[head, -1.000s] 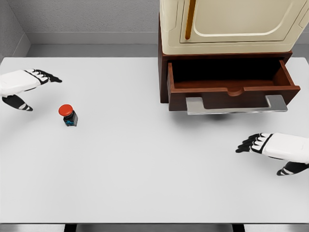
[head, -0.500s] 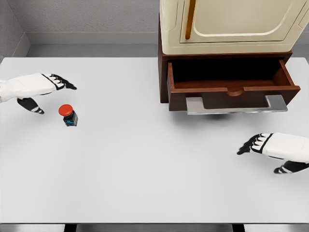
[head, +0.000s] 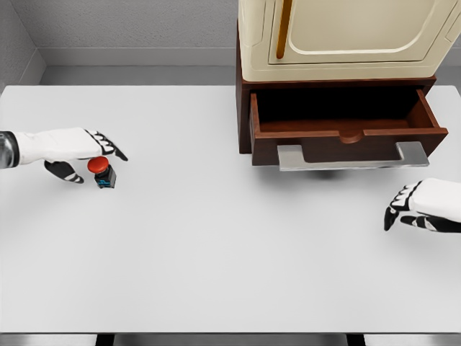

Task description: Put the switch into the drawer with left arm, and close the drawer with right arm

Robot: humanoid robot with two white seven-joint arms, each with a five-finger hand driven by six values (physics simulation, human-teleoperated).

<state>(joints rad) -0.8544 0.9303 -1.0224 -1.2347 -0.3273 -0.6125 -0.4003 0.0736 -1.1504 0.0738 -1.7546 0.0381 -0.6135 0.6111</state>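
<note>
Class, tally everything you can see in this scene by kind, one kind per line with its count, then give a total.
Robot hand: 2, left robot hand and right robot hand
Switch: 1
Open drawer: 1
Cabinet: 1
Table: 1
Total: 6
</note>
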